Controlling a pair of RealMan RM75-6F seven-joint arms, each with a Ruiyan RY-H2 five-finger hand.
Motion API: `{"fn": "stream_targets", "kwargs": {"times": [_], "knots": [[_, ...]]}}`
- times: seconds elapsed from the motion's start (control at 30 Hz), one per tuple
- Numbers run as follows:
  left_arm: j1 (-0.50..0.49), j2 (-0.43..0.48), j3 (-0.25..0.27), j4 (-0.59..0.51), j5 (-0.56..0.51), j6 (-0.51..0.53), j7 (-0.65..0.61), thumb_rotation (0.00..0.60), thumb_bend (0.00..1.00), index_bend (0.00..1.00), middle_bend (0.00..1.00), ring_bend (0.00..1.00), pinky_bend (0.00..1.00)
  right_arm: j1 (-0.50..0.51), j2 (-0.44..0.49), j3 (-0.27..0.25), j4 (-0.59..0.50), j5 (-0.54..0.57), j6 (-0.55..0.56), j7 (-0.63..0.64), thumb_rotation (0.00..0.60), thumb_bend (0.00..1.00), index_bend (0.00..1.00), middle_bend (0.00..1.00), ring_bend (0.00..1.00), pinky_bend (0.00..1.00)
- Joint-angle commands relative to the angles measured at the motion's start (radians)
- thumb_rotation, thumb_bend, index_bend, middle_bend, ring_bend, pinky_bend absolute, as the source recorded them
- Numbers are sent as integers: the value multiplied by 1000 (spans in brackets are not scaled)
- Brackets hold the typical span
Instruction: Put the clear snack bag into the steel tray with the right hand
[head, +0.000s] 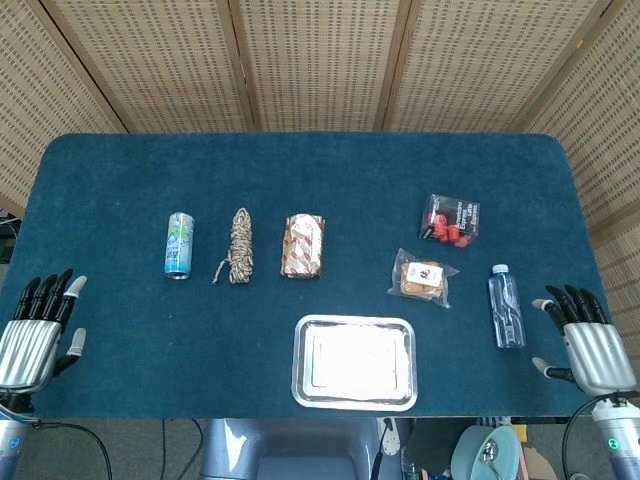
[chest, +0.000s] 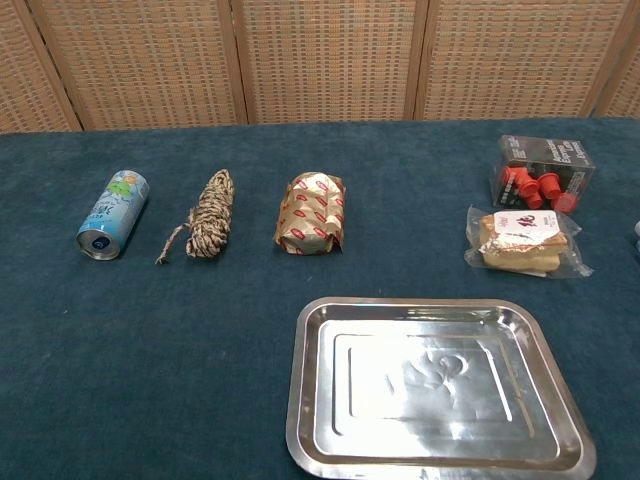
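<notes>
The clear snack bag (head: 421, 277) (chest: 523, 242) lies flat on the blue table, right of centre, with pale biscuits and a white label inside. The steel tray (head: 354, 362) (chest: 437, 388) sits at the table's front edge, just left of and nearer than the bag, with nothing in it. My right hand (head: 588, 346) hovers at the front right corner, fingers spread and holding nothing, well right of the bag. At the front left corner my left hand (head: 32, 334) is likewise spread and holding nothing. Neither hand shows in the chest view.
A water bottle (head: 505, 306) lies between the bag and my right hand. Behind the bag is a dark box with red caps (head: 450, 219). A wrapped packet (head: 303, 246), a rope coil (head: 238, 245) and a drink can (head: 179, 244) line up to the left.
</notes>
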Motion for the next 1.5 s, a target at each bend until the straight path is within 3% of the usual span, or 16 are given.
{"fn": "stream_targets", "kwargs": {"times": [0.03,0.6,1.0,1.5], "knots": [[-2,0,-1,0,-2,-4,1,600,503,30,0,0,0,29,3,12,-8,20,-41,-3,600,155,214,89,0,0],[-25,-11,-7,20,-18,-43,-11,600,503,30,0,0,0,237,-11,82,-52,235,-324,-170,600,155,164,82,0,0],[-30,-9,-17,53,-51,-59,-55,600,503,30,0,0,0,375,-104,125,55,348,-442,-199,600,156,149,70,0,0],[-45,-3,-28,86,-86,-91,-100,600,503,30,0,0,0,473,-202,121,186,390,-520,-182,600,156,148,70,0,0]]}}
